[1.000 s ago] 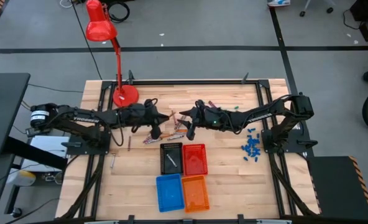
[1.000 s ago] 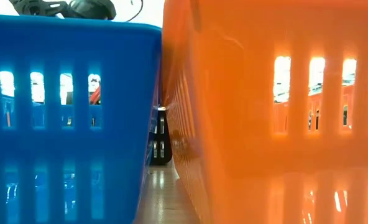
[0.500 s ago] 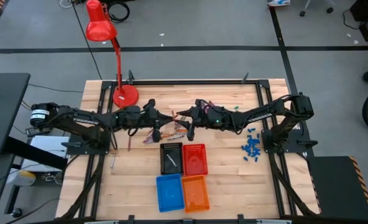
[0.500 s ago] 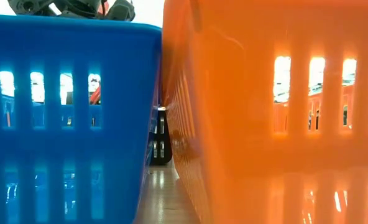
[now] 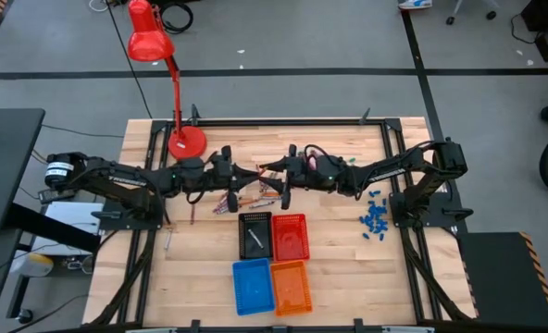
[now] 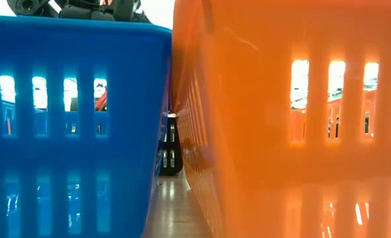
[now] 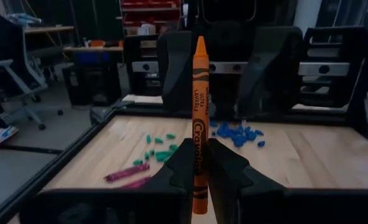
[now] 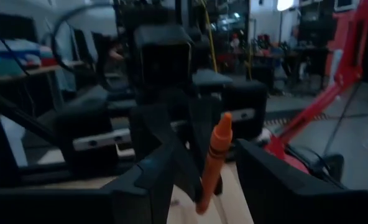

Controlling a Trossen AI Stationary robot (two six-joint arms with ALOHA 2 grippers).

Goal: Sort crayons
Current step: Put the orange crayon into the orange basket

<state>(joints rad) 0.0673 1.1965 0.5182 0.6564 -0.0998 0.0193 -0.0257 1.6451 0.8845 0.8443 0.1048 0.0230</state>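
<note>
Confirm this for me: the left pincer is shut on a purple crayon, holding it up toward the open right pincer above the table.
The colour is wrong. The left pincer is shut on an orange crayon, as the left wrist view shows plainly. The rest holds: it is held up toward the open right pincer above the table, and the right wrist view shows the same orange crayon between its spread fingers.

Red desk lamp, four small baskets, blue pieces

Both arms are looking matte black and jointed, cables looping off their wrists, each claw showing two blunt dark fingers.
</note>
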